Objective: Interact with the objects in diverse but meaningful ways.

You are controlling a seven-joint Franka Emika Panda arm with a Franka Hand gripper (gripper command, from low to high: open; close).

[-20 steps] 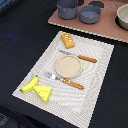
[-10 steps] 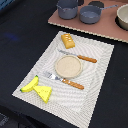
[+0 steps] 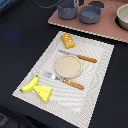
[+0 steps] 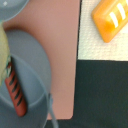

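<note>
- Nothing on the striped cloth placemat [image 3: 95,75] is shifting between the earlier exterior pictures and now; every item is lying where it lay.
- Golden-brown toy bread loaf [image 3: 68,40] is resting near the mat's far edge (also showing in the wrist view [image 4: 111,19]).
- Round tan wooden plate [image 3: 68,66] is sitting mid-mat, between a wooden-handled knife [image 3: 80,56] and a wooden-handled fork [image 3: 65,80].
- Yellow toy banana [image 3: 29,85] and yellow cheese wedge [image 3: 43,92] are lying touching at the mat's near corner.
- Brown toy sausage with dark stripes [image 4: 14,91] is lying inside a grey saucepan [image 4: 30,60] on the pinkish board [image 3: 100,27].
- Gripper: not showing in either view, so whether the jaws are parted or closed, I cannot tell.
- Risk, as a judgement: descending for the sausage, the fingers may be striking the pan's rim and tipping or sliding it, since the sausage is lying close against the wall.
</note>
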